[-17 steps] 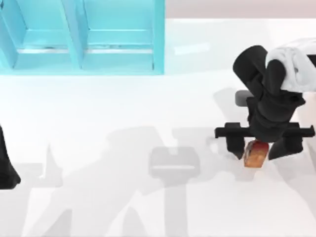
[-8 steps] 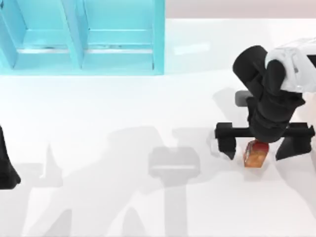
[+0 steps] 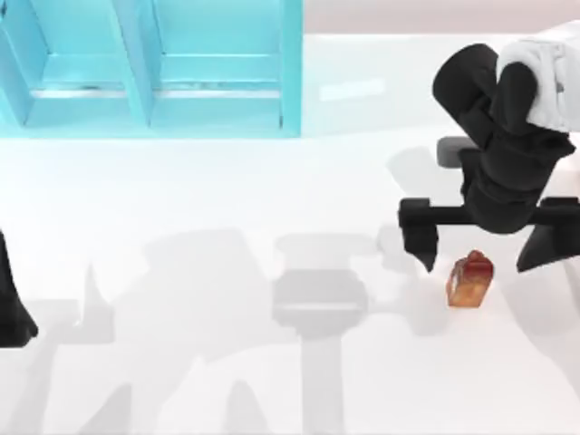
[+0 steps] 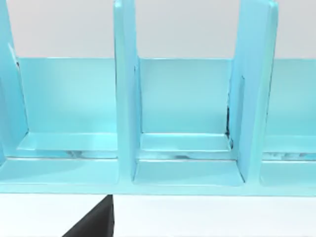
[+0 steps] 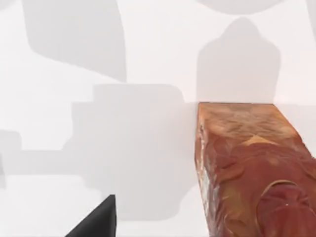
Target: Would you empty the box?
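Your right claw (image 3: 482, 245) hangs at the right side of the top view, fingers spread wide and gripping nothing. One dark finger (image 3: 420, 237) sits left of the reddish-brown block (image 3: 469, 279), the other out by the frame's right edge. The block rests on the white table (image 3: 227, 199) just below the gap between them, touching neither. In the right wrist view the block (image 5: 252, 168) fills the lower right corner, standing on the table with shadows around it. The turquoise box (image 3: 149, 68) sits in the upper left of the top view, well apart from the block; the left wrist view looks straight into its compartments (image 4: 183, 118). Your left arm (image 3: 14, 304) is parked at the left edge.
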